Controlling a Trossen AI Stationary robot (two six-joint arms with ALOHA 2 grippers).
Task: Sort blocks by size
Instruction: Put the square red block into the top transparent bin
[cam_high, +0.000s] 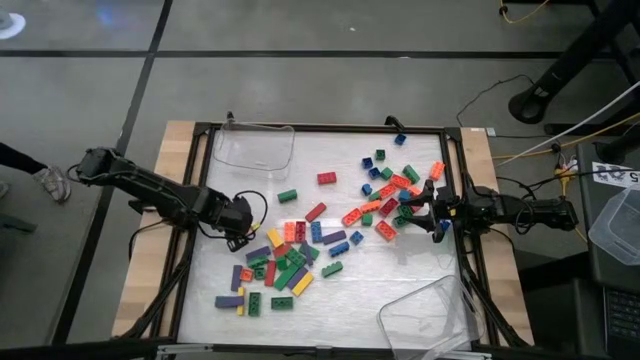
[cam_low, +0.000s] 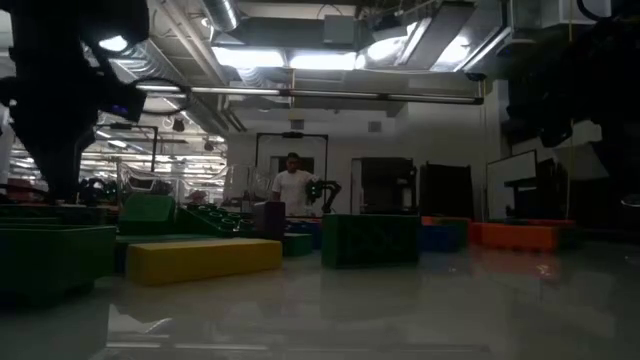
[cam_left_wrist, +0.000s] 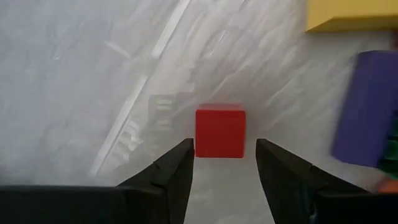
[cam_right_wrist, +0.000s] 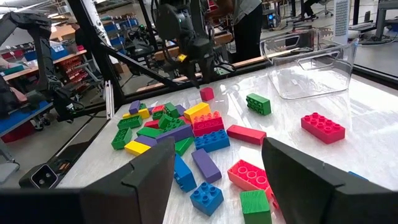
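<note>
Many studded blocks lie on the white table top: one heap (cam_high: 285, 262) at the near middle, another heap (cam_high: 395, 195) at the right. My left gripper (cam_high: 243, 228) is low at the left end of the near heap. It is open, and a small red cube (cam_left_wrist: 219, 132) rests on the table just off its fingertips (cam_left_wrist: 180, 163), untouched. The cube also shows in the right wrist view (cam_right_wrist: 207, 93). My right gripper (cam_high: 422, 212) is open and empty, at the right heap's right side, with blocks (cam_right_wrist: 208, 140) spread ahead of it.
A clear plastic tray (cam_high: 256, 146) stands at the far left of the table and another (cam_high: 428, 315) at the near right corner. A purple block (cam_left_wrist: 368, 115) and a yellow one (cam_left_wrist: 348, 15) lie close to the red cube. A black frame (cam_high: 462, 180) rims the table. A person (cam_low: 292, 190) stands in the room behind.
</note>
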